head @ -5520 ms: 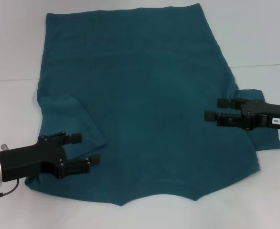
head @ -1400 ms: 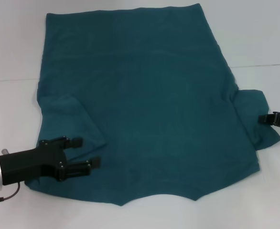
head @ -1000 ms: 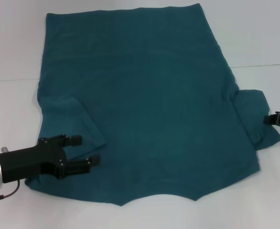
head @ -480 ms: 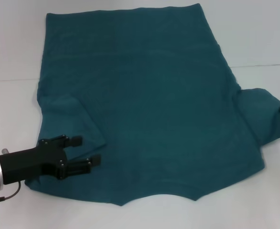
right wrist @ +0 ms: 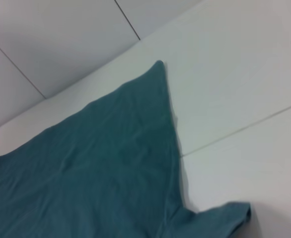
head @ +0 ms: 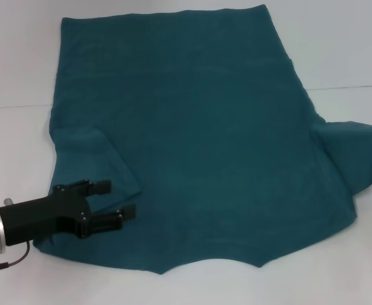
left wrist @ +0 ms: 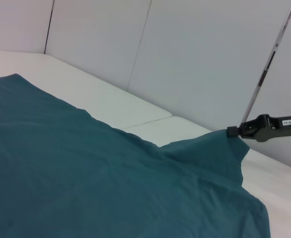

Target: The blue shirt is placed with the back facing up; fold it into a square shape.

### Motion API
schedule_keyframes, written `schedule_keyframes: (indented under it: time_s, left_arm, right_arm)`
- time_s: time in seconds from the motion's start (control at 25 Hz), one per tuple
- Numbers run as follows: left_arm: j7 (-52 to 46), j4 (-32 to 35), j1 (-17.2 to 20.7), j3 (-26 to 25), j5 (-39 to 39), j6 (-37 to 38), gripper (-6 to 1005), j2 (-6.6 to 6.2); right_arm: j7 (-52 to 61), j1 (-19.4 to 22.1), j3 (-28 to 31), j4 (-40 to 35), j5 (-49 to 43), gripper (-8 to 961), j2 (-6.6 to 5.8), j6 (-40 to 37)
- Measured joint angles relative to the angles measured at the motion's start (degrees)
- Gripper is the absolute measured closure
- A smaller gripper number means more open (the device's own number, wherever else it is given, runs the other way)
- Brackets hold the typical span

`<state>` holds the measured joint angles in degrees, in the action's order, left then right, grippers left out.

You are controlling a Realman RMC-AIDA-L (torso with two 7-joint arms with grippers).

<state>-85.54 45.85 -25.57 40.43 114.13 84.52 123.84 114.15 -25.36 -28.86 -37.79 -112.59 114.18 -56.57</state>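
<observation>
The blue shirt (head: 192, 133) lies spread flat over the white desk (head: 345, 57), plain side up, with no lettering showing on the cloth. The only writing in view is a small white label on the right arm in the left wrist view; its characters are too small to read.

The left claw (head: 117, 200) hovers low over the near left corner of the shirt, by the sleeve that is folded inward onto the body, and its fingers stand moderately apart with nothing between them. It sits almost where it was half a second ago. The right claw (left wrist: 231, 131) has left the head view; five and a half seconds ago it reached in over the right side of the shirt, and since then it has drawn back outward. In the left wrist view its tip meets the end of the right sleeve (head: 354, 152), which rises to a peak there, so it seems to be pinching that cloth, though the fingers themselves are hard to make out. The sleeve, earlier a short bunched flap, is now stretched out to the right edge of the head view.

The far hem runs straight and close to the top of the head view. Bare desk lies open to the left of the shirt, to the far right, and in a narrow strip along the near edge.
</observation>
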Motion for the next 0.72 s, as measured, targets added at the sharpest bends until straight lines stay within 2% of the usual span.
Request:
schedule_keyframes:
  time_s: [0.36, 0.72]
  left_arm:
    - [-0.20, -0.61, 0.00, 0.00, 0.00, -0.09, 124, 0.00]
    - [-0.30, -0.75, 0.00, 0.00, -0.09, 0.32, 124, 0.00]
  right_arm:
    - [0.63, -0.53, 0.61, -1.60, -0.10, 945, -1.99, -3.76]
    - [2.07, -1.39, 0.22, -4.07, -0.17, 944, -2.06, -4.39]
